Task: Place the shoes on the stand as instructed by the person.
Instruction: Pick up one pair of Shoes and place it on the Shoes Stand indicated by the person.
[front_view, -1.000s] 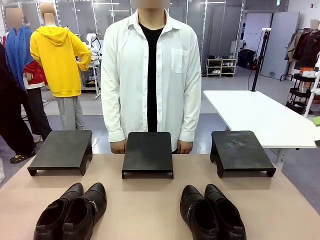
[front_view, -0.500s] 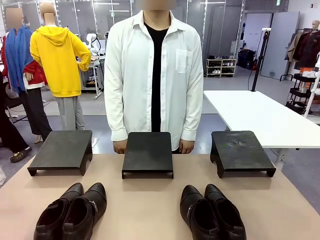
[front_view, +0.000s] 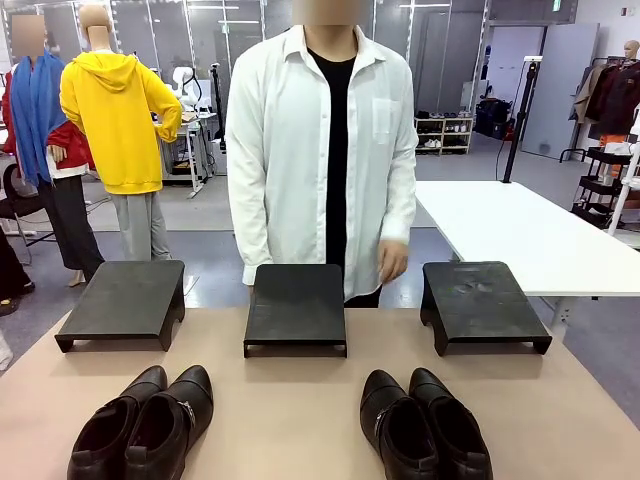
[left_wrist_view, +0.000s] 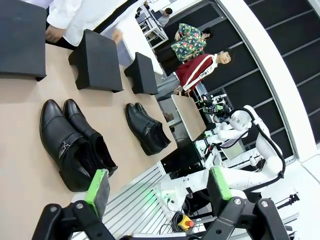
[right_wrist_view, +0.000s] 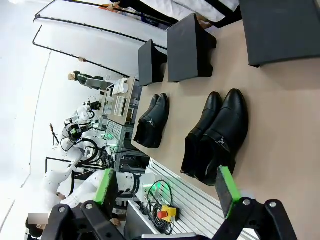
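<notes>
The left claw (left_wrist_view: 157, 182) and right claw (right_wrist_view: 165, 185) gape wide and hold nothing. The left shoe pair (front_view: 145, 425) and right shoe pair (front_view: 425, 425) lie on the near worktop (front_view: 300, 400), long axes near-to-far, toes converging slightly toward three bare stands (front_view: 296, 305). The person (front_view: 320, 150) stands beyond them. The step is probably awaiting instruction; the next move calls for grasping the indicated pair.

Person (front_view: 320, 150) shifted toward the right stand (front_view: 483, 303), one hand (front_view: 393, 260) raised from beside the middle stand (front_view: 296, 305) — blurred
</notes>
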